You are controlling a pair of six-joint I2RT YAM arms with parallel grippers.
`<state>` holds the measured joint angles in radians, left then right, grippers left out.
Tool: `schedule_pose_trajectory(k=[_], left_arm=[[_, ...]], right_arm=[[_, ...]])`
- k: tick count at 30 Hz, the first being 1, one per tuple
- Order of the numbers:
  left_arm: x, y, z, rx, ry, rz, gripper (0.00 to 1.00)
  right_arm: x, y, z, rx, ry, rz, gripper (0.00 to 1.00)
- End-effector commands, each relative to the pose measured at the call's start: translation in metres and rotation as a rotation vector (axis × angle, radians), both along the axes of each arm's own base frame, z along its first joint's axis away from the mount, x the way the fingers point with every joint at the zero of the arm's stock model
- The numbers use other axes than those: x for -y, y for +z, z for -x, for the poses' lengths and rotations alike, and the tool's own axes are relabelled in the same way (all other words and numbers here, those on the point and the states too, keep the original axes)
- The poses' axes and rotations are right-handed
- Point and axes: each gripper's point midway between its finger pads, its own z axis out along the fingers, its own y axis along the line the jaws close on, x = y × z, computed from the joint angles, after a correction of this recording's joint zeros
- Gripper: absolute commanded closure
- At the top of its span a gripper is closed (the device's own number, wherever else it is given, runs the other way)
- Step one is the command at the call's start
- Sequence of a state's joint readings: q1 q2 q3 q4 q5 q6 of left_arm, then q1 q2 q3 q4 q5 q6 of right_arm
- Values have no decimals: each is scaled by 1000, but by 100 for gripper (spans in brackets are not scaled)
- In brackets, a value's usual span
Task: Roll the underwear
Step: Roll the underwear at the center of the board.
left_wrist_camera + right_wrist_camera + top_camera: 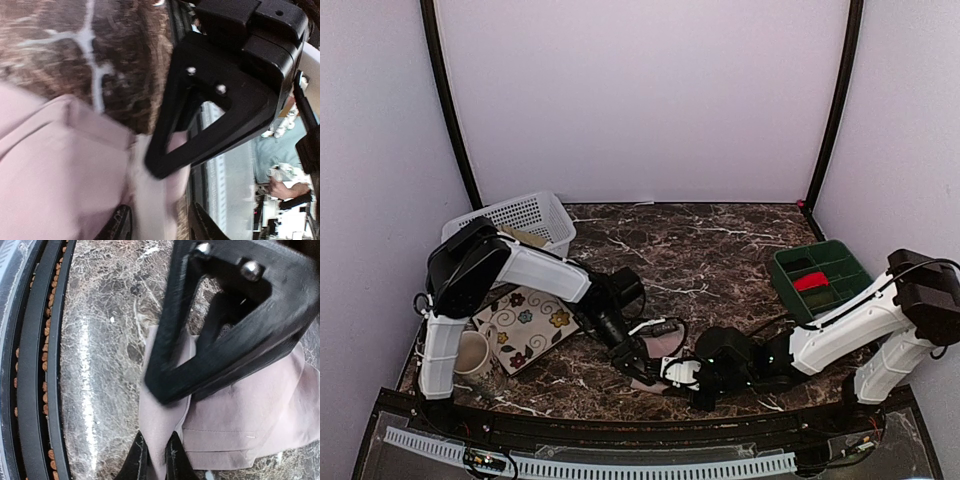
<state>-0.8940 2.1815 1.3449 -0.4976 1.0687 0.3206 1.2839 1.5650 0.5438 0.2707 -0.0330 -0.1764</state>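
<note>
The roll looks barely begun: the pink underwear (240, 405) lies mostly flat on the marble table (720, 240) near its front edge, between the two arms. The right gripper (156, 462) is clenched on a fold at the garment's corner, while the left gripper (159, 225) has its fingers apart, the cream waistband (150, 197) lying loose between them (no pinch that I can see). Next, I judge, the pinched fold must be turned over onto the cloth without dragging it, the left pinning or clearing away; each wrist view is half blocked by the other arm's black finger, the left one is blurred, and the olive-khaki pair shows only in part, in the white basket
</note>
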Motion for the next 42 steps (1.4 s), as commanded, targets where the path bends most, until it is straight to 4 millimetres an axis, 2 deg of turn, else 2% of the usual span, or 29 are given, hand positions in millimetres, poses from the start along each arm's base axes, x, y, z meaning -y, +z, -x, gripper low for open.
schedule_pose_trajectory(k=[1, 5, 6, 9, 10, 14, 15, 17, 20, 25, 29, 36, 42], left_arm=[[-30, 3, -46, 173, 114, -98, 55], [-45, 29, -79, 329, 210, -73, 53], [-48, 43, -86, 377, 238, -46, 52], [-58, 61, -106, 565, 326, -11, 51], [-65, 62, -105, 609, 348, -2, 50], [-76, 86, -102, 767, 407, 118, 44], [-77, 92, -100, 795, 416, 154, 36], [-81, 96, -91, 844, 417, 188, 29], [-83, 91, -71, 933, 365, 198, 28], [-71, 70, -30, 1047, 216, 197, 28], [-57, 57, -12, 1086, 137, 215, 31], [-21, 39, 6, 1124, -19, 244, 38], [0, 18, 1, 1164, -90, 228, 47]], right_arm=[[0, 5, 18, -125, 12, -4, 100], [-2, 9, 18, -236, -39, -19, 100], [-2, 9, 17, -268, -54, -23, 100], [-3, 12, 13, -375, -91, -40, 100], [-4, 13, 14, -420, -92, -48, 100], [-3, 16, 9, -564, -126, -78, 100], [-4, 19, 5, -595, -134, -91, 100], [-4, 15, 2, -669, -151, -89, 100], [-5, 15, -3, -777, -170, -106, 100], [-5, 9, -7, -926, -188, -95, 100], [-1, -2, -10, -991, -209, -74, 100], [4, -14, -22, -1053, -259, -43, 100], [12, -26, -27, -1043, -284, -1, 100]])
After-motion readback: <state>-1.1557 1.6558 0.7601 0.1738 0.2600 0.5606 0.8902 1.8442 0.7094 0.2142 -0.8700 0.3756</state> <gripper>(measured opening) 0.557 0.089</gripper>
